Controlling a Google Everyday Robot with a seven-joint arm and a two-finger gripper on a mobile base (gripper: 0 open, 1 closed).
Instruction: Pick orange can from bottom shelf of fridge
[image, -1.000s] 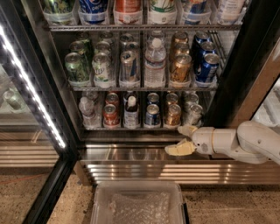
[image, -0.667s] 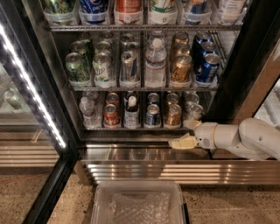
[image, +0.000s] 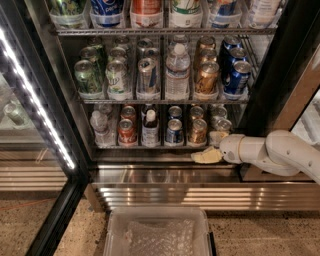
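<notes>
Gripper (image: 211, 146) (jaws apart, empty) lies just right of and below the upright orange can (image: 198, 131) on the bottom shelf (image: 150, 146).

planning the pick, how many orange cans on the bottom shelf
2: front orange can, second orange can behind it; more may be hidden. Gripper hovers right of the front one.

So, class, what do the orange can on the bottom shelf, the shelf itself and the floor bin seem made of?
Orange can: probably metal, glossy amber, silvery top. Bottom shelf: thin silvery wire, likely metal. Bin: seemingly clear plastic, see-through. The gripper sits at the shelf's front edge, near the can.
</notes>
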